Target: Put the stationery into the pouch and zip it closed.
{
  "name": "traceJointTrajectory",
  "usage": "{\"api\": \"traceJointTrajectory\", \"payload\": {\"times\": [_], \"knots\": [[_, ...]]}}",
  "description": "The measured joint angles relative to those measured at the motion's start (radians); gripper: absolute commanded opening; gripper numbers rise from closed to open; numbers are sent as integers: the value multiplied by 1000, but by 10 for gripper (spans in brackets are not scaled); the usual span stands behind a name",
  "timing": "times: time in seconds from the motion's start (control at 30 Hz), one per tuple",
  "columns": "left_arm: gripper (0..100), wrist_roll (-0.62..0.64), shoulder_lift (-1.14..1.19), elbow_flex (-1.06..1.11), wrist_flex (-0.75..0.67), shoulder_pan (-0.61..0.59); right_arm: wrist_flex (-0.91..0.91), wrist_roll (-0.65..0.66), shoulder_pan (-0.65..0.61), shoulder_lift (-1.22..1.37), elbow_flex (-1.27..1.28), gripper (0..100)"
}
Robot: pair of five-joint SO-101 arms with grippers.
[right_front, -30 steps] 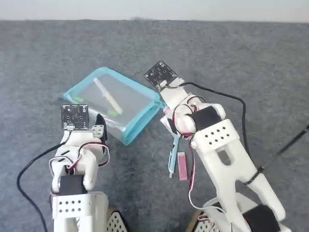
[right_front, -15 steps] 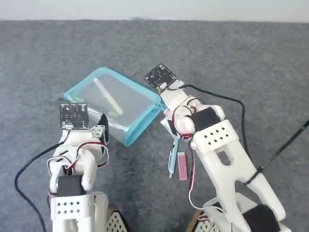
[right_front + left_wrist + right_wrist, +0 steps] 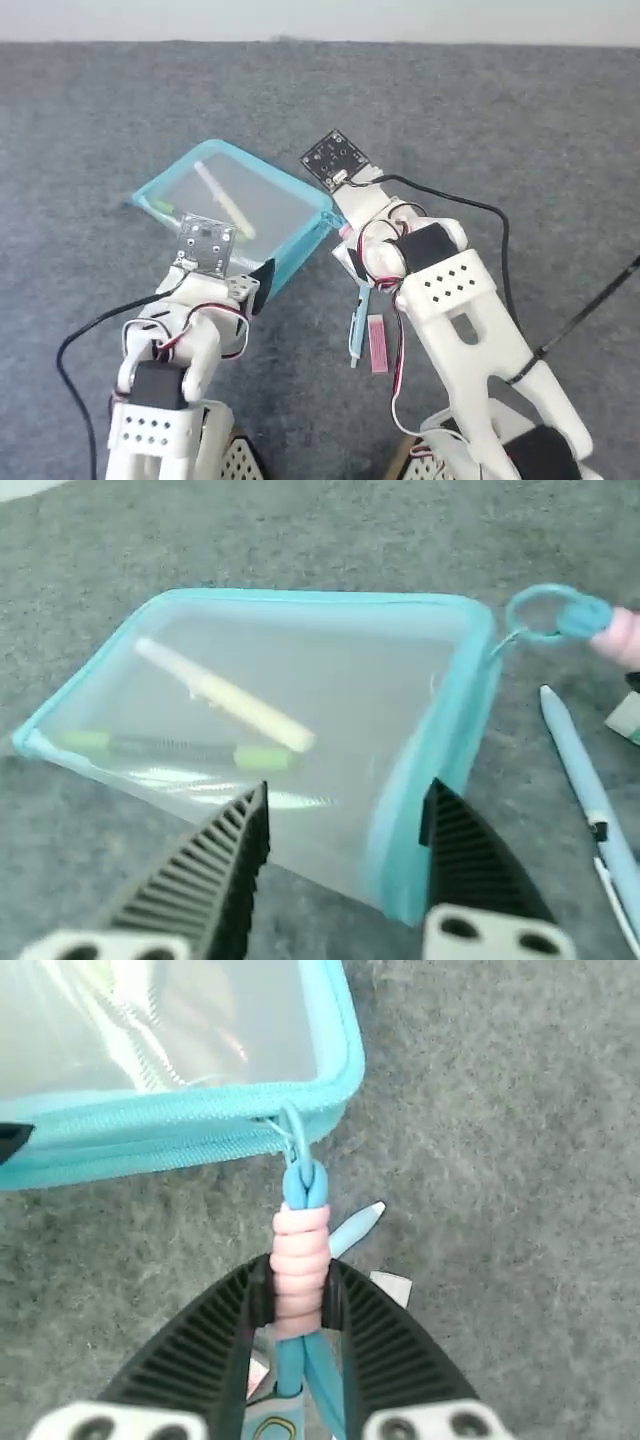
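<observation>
Pinching the pink zipper pull (image 3: 300, 1250) of the pouch (image 3: 270, 205), the right gripper (image 3: 298, 1278) is clamped; the left gripper (image 3: 345, 795) gapes over the pouch edge. 1 blue pen (image 3: 355, 335) lies half-hidden under the right arm (image 3: 450, 290).

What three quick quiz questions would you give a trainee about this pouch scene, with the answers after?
1. True or false: the right pincer is shut on the zipper pull of the pouch.
2. Which item lies outside the pouch? A. cream pen B. green pen C. blue pen
3. Fill in the blank: the left pincer hangs over the pouch with its jaws ____.

Key: 1 true; 2 C; 3 open.
</observation>
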Motion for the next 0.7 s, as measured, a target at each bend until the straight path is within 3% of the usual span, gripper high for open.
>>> {"api": "traceJointTrajectory", "payload": {"times": [0.7], "knots": [[239,-66,0,0,0,64,307,-109,0,0,-296,7]]}}
